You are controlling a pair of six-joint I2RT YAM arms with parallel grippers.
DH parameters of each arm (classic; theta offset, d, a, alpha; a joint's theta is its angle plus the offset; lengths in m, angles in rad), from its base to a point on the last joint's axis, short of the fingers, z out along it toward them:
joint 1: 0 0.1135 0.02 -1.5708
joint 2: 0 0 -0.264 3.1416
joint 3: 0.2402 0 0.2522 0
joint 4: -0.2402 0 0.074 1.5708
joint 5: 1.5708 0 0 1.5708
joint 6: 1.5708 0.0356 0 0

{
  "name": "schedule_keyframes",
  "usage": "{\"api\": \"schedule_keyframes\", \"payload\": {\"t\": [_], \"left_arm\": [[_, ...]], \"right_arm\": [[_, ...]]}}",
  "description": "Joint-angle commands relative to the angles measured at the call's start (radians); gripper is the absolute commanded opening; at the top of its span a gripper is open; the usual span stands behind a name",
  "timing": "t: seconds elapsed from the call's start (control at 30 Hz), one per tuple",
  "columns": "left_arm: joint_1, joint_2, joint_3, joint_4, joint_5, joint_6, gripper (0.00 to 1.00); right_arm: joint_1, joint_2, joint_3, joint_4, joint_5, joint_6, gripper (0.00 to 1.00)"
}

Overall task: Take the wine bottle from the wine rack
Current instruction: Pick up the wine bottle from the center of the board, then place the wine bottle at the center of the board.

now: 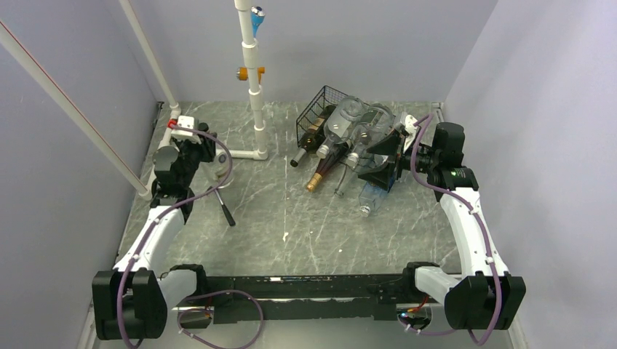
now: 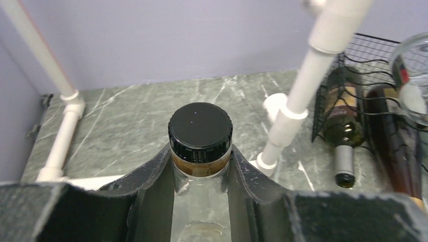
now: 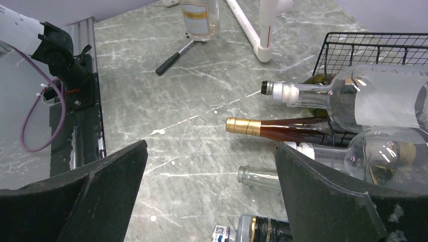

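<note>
The black wire wine rack [image 1: 320, 109] [image 2: 373, 55] [image 3: 373, 45] sits at the back right with several bottles lying in it. Among them are a green wine bottle [image 2: 343, 126] [image 1: 305, 149], a brown one with a gold foil top [image 3: 282, 128] [image 1: 324, 174] and clear glass ones [image 3: 353, 96]. At the left, away from the rack, my left gripper [image 2: 200, 156] [image 1: 198, 151] is shut on the neck of an upright clear bottle with a black screw cap [image 2: 200, 131] [image 3: 201, 17]. My right gripper [image 3: 211, 151] [image 1: 382, 160] hangs open in front of the rack, nothing between its fingers.
A white pipe frame [image 1: 253, 80] [image 2: 303, 85] stands between the held bottle and the rack. A black-handled tool [image 1: 224, 207] [image 3: 174, 55] lies near the upright bottle. More clear bottles [image 3: 257, 176] [image 1: 371, 200] lie on the table under my right gripper. Walls close in on three sides.
</note>
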Motion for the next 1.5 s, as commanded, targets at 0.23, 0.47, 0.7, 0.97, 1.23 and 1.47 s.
{"api": "schedule_keyframes", "payload": {"t": [0.23,0.47,0.7,0.97,1.23,1.47], "left_arm": [[0.155,0.019,0.136,0.233,-0.067,0.03,0.0],[0.212,0.114,0.196,0.242,-0.099,0.045,0.0],[0.261,0.207,0.223,0.321,-0.151,0.094,0.0],[0.301,0.272,0.219,0.385,-0.15,0.096,0.0],[0.312,0.29,0.164,0.404,-0.153,0.071,0.34],[0.312,0.212,0.099,0.35,-0.19,0.017,0.88]], "right_arm": [[-0.003,-0.019,0.005,0.006,-0.041,-0.026,1.0],[-0.003,-0.012,0.008,-0.005,-0.045,-0.035,1.0],[-0.002,-0.001,0.015,-0.029,-0.039,-0.058,1.0],[-0.003,0.016,0.018,-0.042,-0.036,-0.07,1.0],[-0.003,0.02,0.017,-0.042,-0.034,-0.074,1.0],[-0.003,0.011,0.013,-0.034,-0.04,-0.067,1.0]]}}
